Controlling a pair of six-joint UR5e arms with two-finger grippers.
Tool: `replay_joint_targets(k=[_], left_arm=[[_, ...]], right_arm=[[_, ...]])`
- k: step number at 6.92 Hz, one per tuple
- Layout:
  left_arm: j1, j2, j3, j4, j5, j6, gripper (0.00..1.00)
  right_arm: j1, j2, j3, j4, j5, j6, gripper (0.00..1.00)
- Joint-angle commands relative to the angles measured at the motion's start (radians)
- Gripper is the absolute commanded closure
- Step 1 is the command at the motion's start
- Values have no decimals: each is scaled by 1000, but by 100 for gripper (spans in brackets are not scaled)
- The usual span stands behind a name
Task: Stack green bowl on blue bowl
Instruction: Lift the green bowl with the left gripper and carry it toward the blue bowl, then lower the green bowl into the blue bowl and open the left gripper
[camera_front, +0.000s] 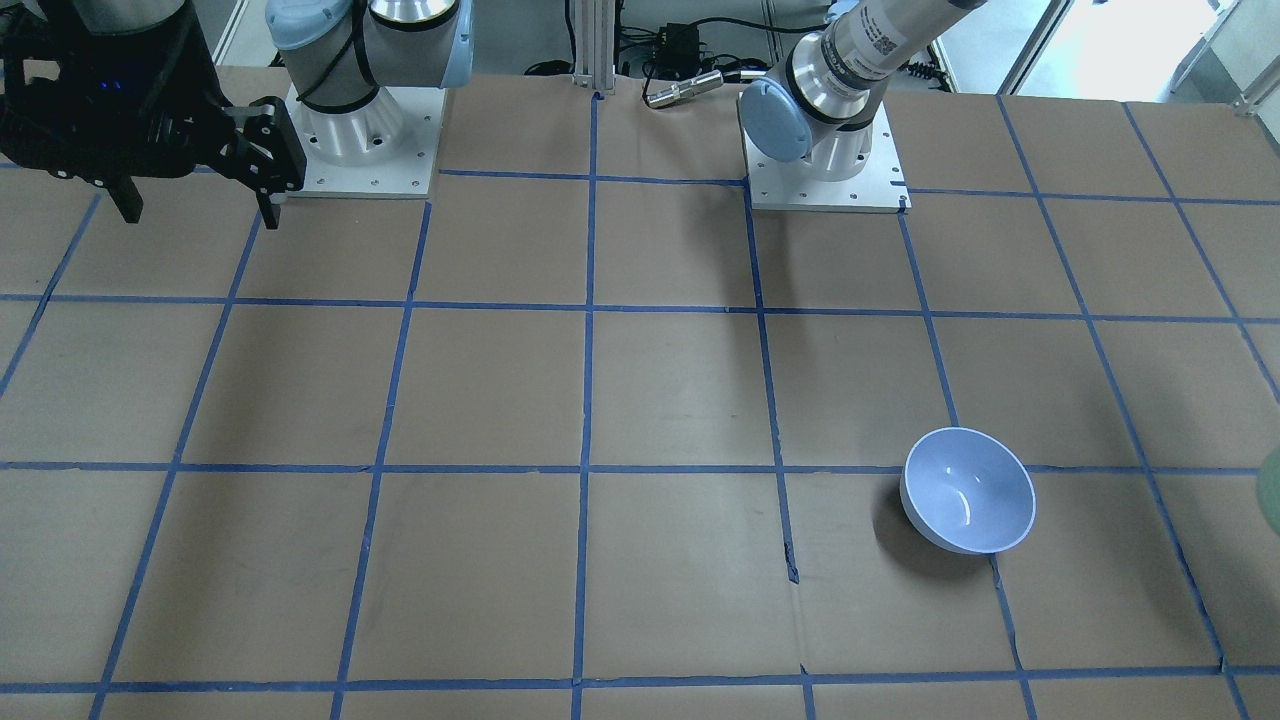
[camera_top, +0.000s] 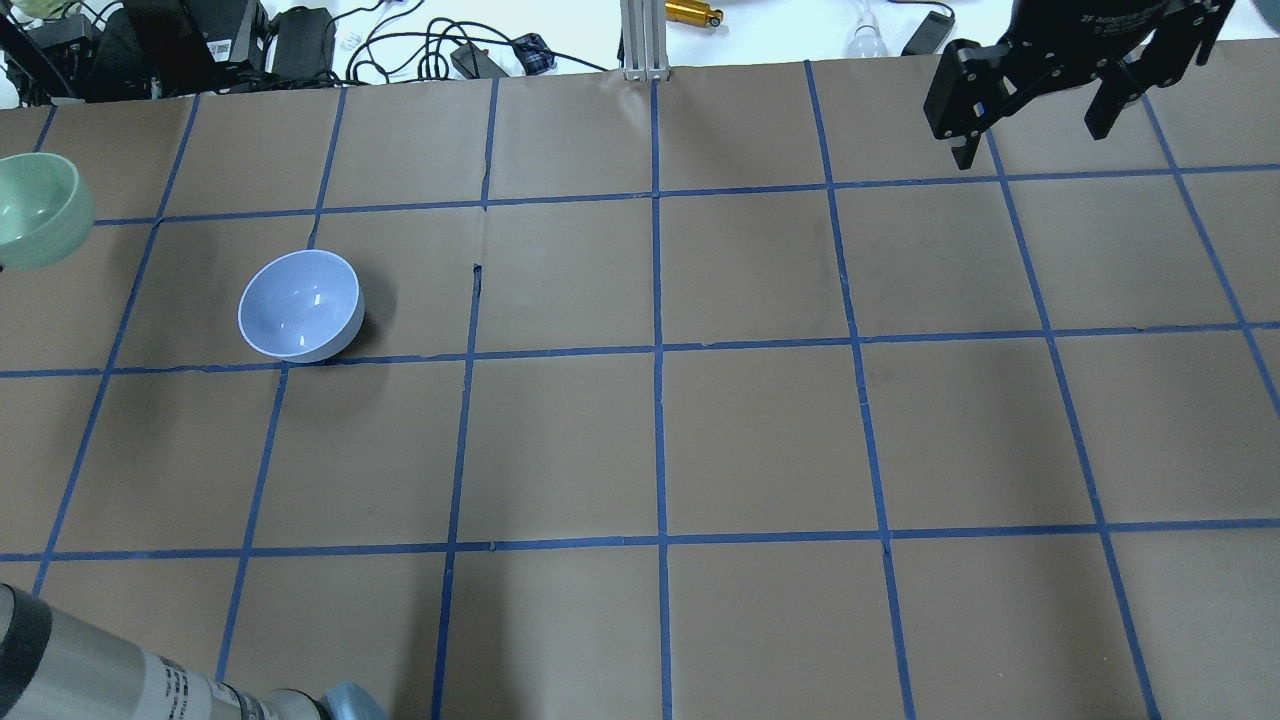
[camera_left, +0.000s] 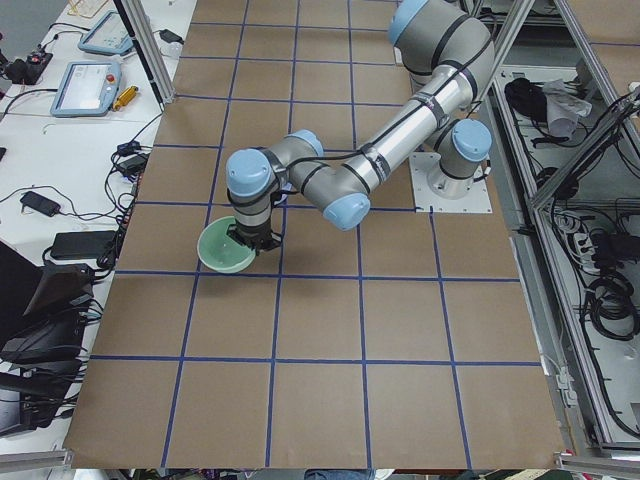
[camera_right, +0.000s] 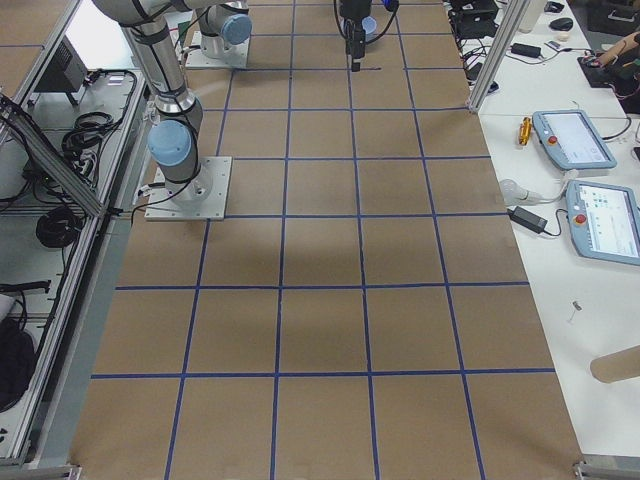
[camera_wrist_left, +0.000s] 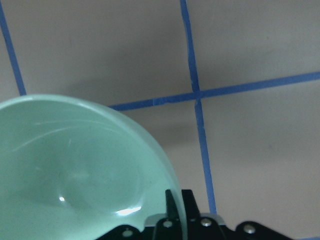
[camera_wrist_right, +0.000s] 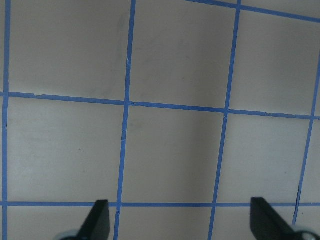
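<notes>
Blue bowl (camera_top: 300, 305) stands upright on the table (camera_top: 760, 440), mouth up, nothing inside, on the robot's left half, with its near edge at a blue tape line (camera_top: 560, 350). Green bowl (camera_top: 40, 210) is further out to the robot's left, apart from the blue bowl and cut by the edge of the overhead view. It is upright and not on the blue bowl. Left gripper (camera_left: 252, 238) holds the green bowl's rim on the side toward the robot. In the left wrist view the bowl wall runs between the dark fingers (camera_wrist_left: 186, 202), which pinch it. The bowl's base is clear of the table. Right gripper (camera_top: 1030, 135) hangs above the far right part of the table, well away from both bowls, fingers (camera_wrist_right: 97, 220) spread wide with only the taped surface between them.
</notes>
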Motion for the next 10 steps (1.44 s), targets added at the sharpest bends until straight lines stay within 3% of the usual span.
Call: replay_joint_targets(k=[1,7,10], left_arm=[[-101,97,-125,-12,-31,-79,100],[-242,283,-383,23,-47,-459,100],[-287,315,-519,211,-47,-513,100]], right_arm=[[0,0,0,0,0,0,0],[0,0,0,0,0,0,0],[0,0,0,0,0,0,0]])
